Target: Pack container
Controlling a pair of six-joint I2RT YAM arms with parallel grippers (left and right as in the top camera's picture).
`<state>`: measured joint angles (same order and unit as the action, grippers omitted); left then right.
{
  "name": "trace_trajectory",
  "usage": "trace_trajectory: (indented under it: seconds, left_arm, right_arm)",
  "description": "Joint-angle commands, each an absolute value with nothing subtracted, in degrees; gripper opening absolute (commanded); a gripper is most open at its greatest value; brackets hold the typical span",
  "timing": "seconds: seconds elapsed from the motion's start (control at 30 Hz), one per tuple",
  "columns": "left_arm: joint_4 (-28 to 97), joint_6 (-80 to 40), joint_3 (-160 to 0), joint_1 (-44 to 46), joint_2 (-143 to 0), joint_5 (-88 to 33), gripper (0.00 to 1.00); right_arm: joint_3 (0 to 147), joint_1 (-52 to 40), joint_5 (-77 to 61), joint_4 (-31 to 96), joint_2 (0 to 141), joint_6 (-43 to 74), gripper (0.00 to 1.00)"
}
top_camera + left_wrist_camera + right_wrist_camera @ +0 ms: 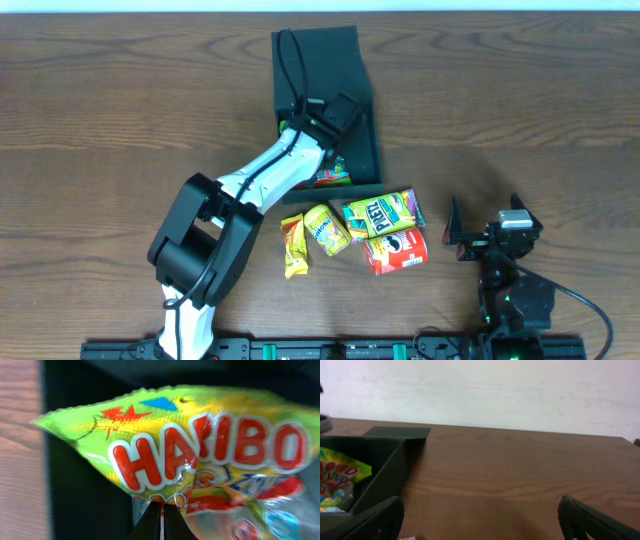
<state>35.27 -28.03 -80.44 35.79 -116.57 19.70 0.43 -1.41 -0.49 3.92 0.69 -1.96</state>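
The container is a dark square box in the middle of the table, its flap lid open toward the far side. My left gripper reaches down into it. In the left wrist view its jaws stand together at the bottom edge, left gripper shut on the lower edge of a green Haribo packet over the container's dark floor. The packet shows at the container's near wall. My right gripper rests open at the near right, right gripper with bare table between its fingers, the container and the Haribo packet to its left.
Several snack packets lie in front of the container: a yellow one, a yellow-green one, a green one and a red Pringles pack. The left arm stretches from the near left across to the container.
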Motion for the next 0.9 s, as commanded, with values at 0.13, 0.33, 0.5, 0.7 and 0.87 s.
trace_trajectory:
  seconds: [0.13,0.33,0.5,0.7,0.87]
  left_arm:
    - [35.79,-26.72,-77.1,35.33,-116.38,19.99,0.06]
    - [39.07,-25.96,-80.4,35.33,-112.22,20.05,0.06]
    - [40.99,-25.47,-83.81,35.33,-103.94,19.53,0.06]
    - [43.03,-24.8,-84.4,35.4,-94.15,10.13,0.06]
    - [52.38,-25.82,-84.4,35.35,-87.31,12.67,0.06]
  right_arm:
    - [0.32,-1.37,-0.69,4.19,0.38,-2.42,0.99]
    - [0.32,-1.37,-0.69,4.19,0.38,-2.44,0.99]
    - [0.32,-1.37,-0.67,4.19,0.38,-2.42,0.99]
    - [0.32,-1.37,-0.67,4.21,0.38,-2.42,0.99]
    - [0.32,-1.37,-0.67,4.21,0.38,-2.42,0.99]
